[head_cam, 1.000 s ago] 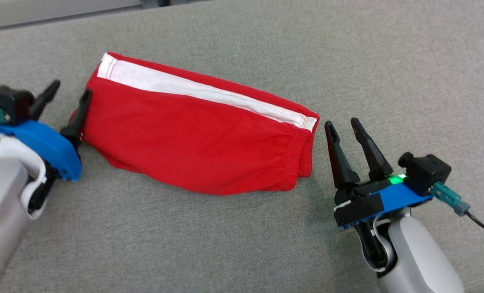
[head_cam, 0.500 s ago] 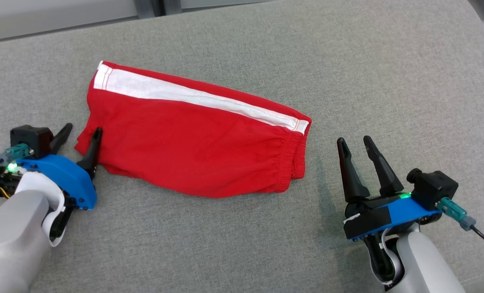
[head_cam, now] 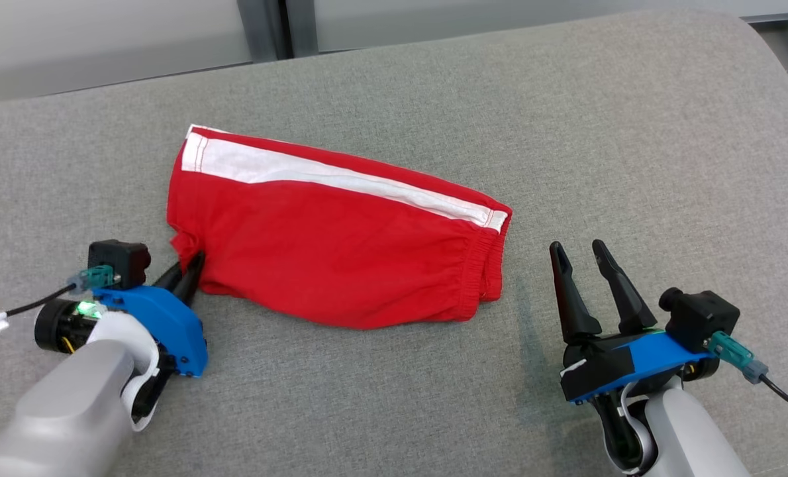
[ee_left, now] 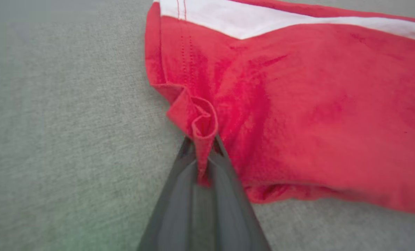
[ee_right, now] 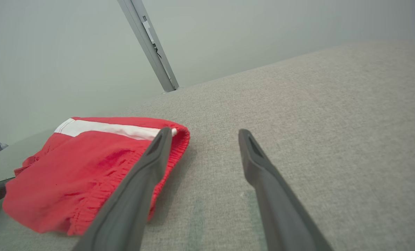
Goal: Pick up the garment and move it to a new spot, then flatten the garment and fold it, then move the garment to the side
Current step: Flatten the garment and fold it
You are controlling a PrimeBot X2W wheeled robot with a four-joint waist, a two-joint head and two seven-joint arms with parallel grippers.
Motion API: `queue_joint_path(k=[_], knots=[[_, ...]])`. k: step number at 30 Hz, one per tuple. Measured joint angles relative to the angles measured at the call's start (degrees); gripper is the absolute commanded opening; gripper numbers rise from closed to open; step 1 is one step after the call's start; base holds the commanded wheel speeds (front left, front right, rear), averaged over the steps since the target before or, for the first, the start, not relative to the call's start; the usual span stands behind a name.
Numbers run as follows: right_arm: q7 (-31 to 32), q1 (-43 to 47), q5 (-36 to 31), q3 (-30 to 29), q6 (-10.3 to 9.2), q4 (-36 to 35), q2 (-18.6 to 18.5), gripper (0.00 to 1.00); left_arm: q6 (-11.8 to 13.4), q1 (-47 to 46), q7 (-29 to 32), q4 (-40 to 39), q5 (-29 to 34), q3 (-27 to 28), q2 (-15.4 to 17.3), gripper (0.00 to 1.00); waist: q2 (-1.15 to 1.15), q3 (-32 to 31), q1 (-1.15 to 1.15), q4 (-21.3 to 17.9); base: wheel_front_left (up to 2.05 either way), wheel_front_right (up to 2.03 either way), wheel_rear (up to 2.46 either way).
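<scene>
The garment (head_cam: 341, 238) is a pair of red shorts with a white side stripe, folded and lying on the grey cushion. My left gripper (head_cam: 192, 268) is shut on the garment's near left corner; the left wrist view shows a pinched fold of the garment (ee_left: 202, 129) rising between the two fingers (ee_left: 225, 174). My right gripper (head_cam: 579, 255) hangs open above the cushion, a little to the right of the elastic waistband end, holding nothing. In the right wrist view the garment (ee_right: 85, 164) lies left of the spread right gripper (ee_right: 202, 136).
The grey fabric surface (head_cam: 632, 132) stretches all around the garment, with its far edge against a pale wall and a metal post (head_cam: 275, 30). Its rounded right edge (head_cam: 775, 73) drops off at the upper right.
My left gripper has moved right along the garment's left edge to its near corner and shut on it. The head camera has tilted, shifting the whole picture. The right gripper stays open.
</scene>
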Motion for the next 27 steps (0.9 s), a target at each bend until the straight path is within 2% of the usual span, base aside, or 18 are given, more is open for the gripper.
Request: queue_joint_path(k=[7,10,17,25,26,27], knots=[[0.0,1.39,-1.44,-0.51,0.0,1.64,-0.01,1.0,0.04,3.56,-2.72,4.13,-0.93,2.25,-3.35,0.0,0.01,-3.99,0.01,1.06,0.0,0.0,0.0],[0.0,2.96,-2.55,-1.07,0.0,3.04,-0.01,1.0,1.47,6.56,-2.86,4.79,-1.21,5.01,-5.54,0.0,0.01,-6.92,0.0,2.27,0.0,0.0,0.0],[0.0,5.7,-4.05,-1.44,0.0,5.46,0.01,1.0,6.99,15.04,-2.92,-0.62,5.11,16.18,-8.7,0.0,0.01,-12.17,-0.01,5.11,0.0,0.0,0.0],[0.0,6.0,-4.23,-0.89,0.0,6.44,0.02,1.0,8.1,23.12,-2.91,-4.16,12.39,24.32,-11.57,0.0,0.01,-12.7,0.0,7.1,0.0,0.0,0.0],[0.0,5.99,-4.23,-0.89,0.0,6.54,0.0,1.0,8.23,23.48,-2.91,-4.95,13.71,25.48,-11.68,0.47,0.01,-12.64,0.0,7.28,0.0,0.0,0.0],[0.0,5.93,-4.23,-0.78,-0.01,6.65,-0.01,1.0,8.61,23.68,-2.91,-5.58,14.95,26.7,-11.82,1.0,0.01,-12.57,0.0,7.46,0.0,0.0,0.0]])
